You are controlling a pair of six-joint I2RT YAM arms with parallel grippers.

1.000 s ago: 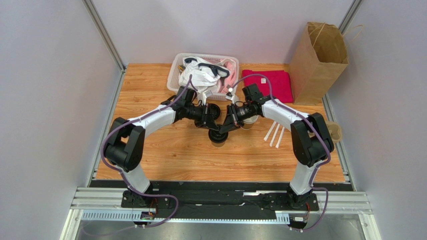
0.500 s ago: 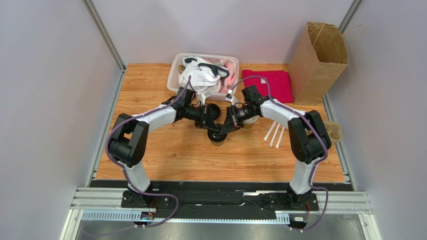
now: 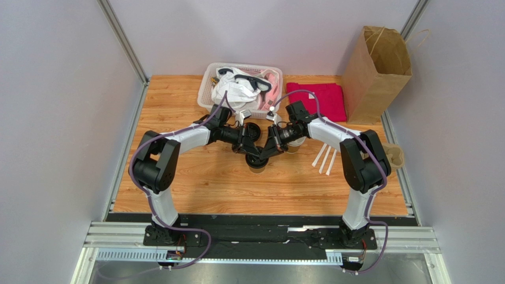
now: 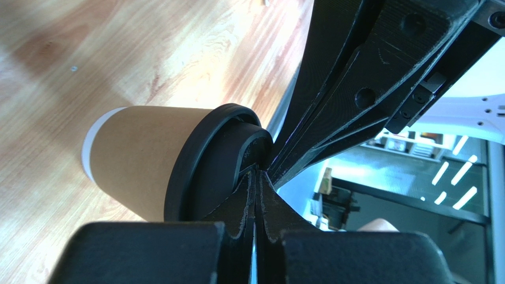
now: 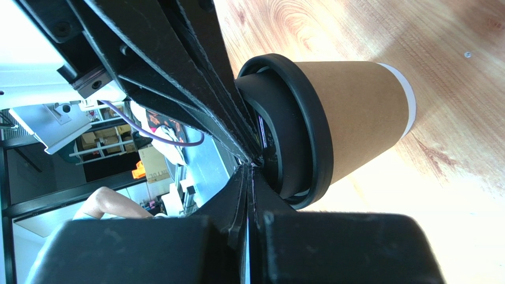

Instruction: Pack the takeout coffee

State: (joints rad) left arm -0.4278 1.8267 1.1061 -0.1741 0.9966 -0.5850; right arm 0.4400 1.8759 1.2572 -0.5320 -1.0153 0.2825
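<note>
Coffee (image 4: 136, 168) is being shown standing upright at the middle of the counter (image 3: 178, 177), with its black lid (image 4: 207, 165) fitted. The left gripper (image 4: 256, 177) is being pressed together from the left and the right gripper (image 5: 249, 171) from the right. Nothing is being clamped, and both tips are being rested on the lid's top. A basket (image 3: 207, 83), cloth (image 3: 323, 97) and bag (image 3: 376, 71) are being shown at the far side.
</note>
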